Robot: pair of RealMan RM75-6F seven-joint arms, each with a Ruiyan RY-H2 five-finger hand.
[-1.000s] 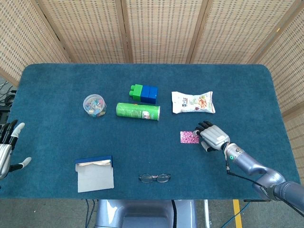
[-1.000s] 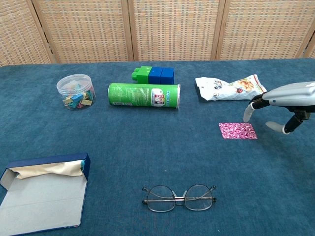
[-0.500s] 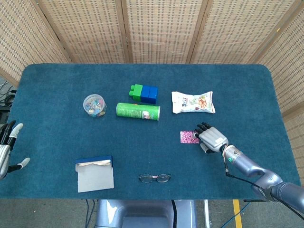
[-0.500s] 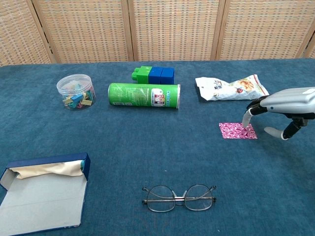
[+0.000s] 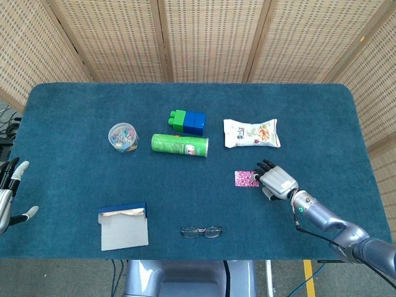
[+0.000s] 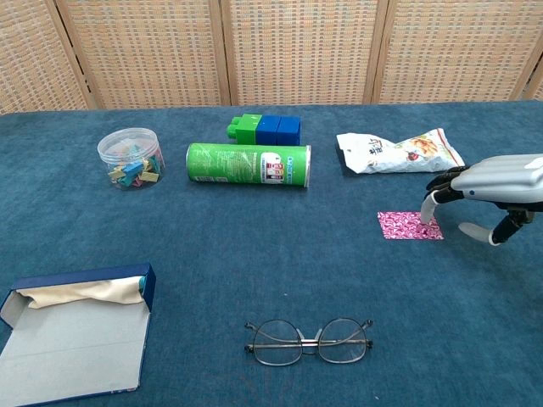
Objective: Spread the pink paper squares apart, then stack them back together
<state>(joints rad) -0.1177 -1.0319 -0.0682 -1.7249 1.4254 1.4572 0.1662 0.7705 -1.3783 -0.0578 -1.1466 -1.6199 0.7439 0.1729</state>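
The pink patterned paper squares (image 5: 245,179) (image 6: 406,226) lie as one flat pile on the blue cloth, right of centre. My right hand (image 5: 276,180) (image 6: 486,188) is palm down beside the pile, fingers spread, and one fingertip (image 6: 427,212) touches the pile's right edge. It holds nothing. My left hand (image 5: 7,193) hangs at the far left edge of the head view, off the table, fingers apart and empty; the chest view does not show it.
Behind the pile lies a snack bag (image 5: 251,133). A green can (image 5: 180,145) lies on its side in front of green and blue blocks (image 5: 187,122). A tub of clips (image 5: 123,137) is left. Glasses (image 5: 201,232) and an open case (image 5: 123,227) sit near the front edge.
My right hand has sunk lower and edged toward the pile, so a fingertip now touches its right edge. The left hand has stayed almost still. The papers have not moved.
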